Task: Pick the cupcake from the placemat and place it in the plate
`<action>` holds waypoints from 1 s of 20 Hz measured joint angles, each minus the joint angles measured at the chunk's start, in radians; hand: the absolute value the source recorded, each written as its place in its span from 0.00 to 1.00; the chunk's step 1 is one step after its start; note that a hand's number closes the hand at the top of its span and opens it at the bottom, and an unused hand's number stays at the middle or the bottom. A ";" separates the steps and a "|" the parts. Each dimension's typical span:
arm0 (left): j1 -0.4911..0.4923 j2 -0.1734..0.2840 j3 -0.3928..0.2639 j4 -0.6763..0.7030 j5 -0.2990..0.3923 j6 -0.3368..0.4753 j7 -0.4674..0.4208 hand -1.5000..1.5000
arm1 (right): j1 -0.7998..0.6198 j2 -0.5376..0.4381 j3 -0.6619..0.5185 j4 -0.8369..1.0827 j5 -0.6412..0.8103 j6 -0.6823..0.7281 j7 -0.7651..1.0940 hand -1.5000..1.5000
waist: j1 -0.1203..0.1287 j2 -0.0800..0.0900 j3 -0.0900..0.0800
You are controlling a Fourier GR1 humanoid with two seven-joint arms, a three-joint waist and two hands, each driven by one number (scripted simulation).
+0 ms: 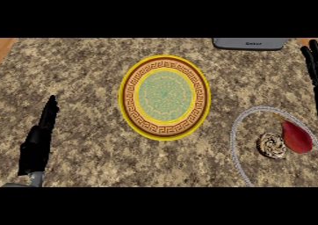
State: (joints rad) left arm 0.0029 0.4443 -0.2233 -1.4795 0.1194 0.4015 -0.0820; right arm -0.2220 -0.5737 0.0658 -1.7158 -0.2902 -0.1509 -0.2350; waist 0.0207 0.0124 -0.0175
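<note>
The right hand (pixel 314 66) shows at the far right edge, fingers straight and holding nothing. Nearer than it, and slightly to its left, the cupcake (pixel 272 145) lies on the placemat (pixel 234 132), a pale-rimmed mat cut off by the right edge. A red object (pixel 296 137) sits just beside the cupcake on its right. The yellow-rimmed patterned plate (pixel 131 74) stands mid-counter, left of the placemat and bare. The left hand (pixel 40 138) lies near the left edge, fingers straight and together, well apart from the cupcake. The right hand is nearer, so the pick likely falls to it.
</note>
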 measured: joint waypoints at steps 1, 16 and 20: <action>0.008 0.003 0.007 0.000 0.001 -0.007 -0.008 0.50 | -0.009 0.004 -0.011 0.020 -0.023 0.023 0.000 0.00 | -0.002 -0.002 0.004; 0.094 0.118 0.067 0.011 -0.005 -0.116 -0.074 0.50 | 0.327 0.222 -0.228 -0.021 -0.342 0.007 -0.047 0.00 | -0.038 -0.016 0.018; 0.094 0.103 0.069 -0.012 -0.033 -0.122 -0.049 0.50 | 0.462 0.204 -0.280 -0.131 -0.383 0.090 -0.027 0.00 | -0.034 -0.016 0.018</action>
State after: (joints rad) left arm 0.0965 0.5468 -0.1544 -1.4919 0.0866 0.2793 -0.1307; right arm 0.2403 -0.3698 -0.2140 -1.8470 -0.6734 -0.0612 -0.2619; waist -0.0132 -0.0032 0.0003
